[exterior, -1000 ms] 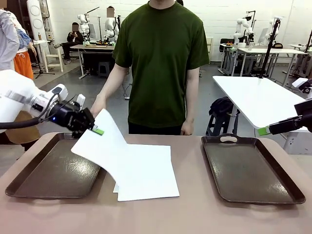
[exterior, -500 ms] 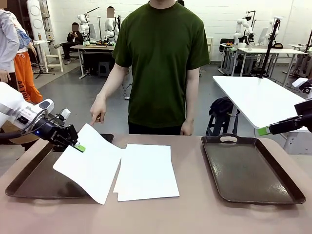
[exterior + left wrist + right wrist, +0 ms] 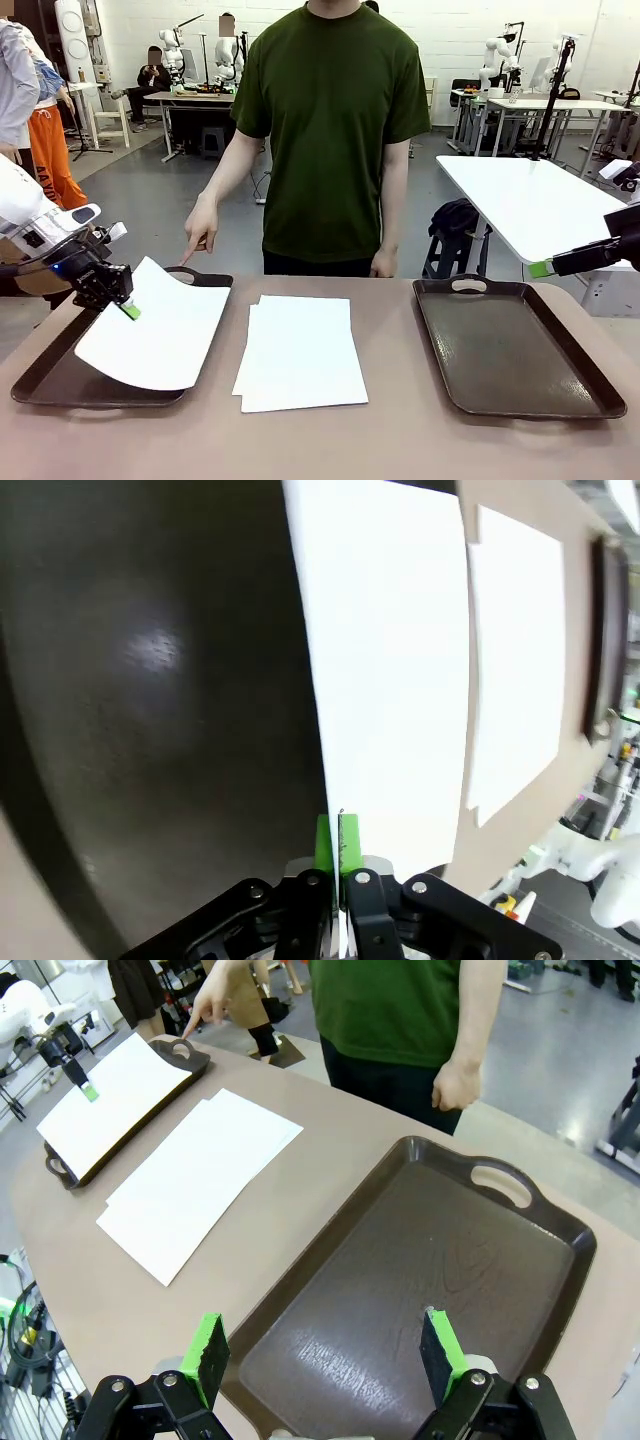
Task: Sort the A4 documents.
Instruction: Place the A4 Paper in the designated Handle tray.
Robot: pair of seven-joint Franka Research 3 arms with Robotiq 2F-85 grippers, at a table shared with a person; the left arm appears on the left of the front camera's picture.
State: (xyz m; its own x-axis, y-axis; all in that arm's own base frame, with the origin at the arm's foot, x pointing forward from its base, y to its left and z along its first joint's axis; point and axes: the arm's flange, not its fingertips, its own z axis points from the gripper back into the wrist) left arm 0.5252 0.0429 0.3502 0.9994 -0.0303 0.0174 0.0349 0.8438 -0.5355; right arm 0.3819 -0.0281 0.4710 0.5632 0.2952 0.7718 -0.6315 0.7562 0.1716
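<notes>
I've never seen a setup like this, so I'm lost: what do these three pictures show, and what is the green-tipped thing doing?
Two robot arms share a table with a person. One picture looks across the table from between the arms; the other two come from cameras on each wrist. The left claw is shut on a white sheet, holding it over the left tray. More sheets lie mid-table. The right claw hangs open above the right tray. The person's hand points toward the left tray.
</notes>
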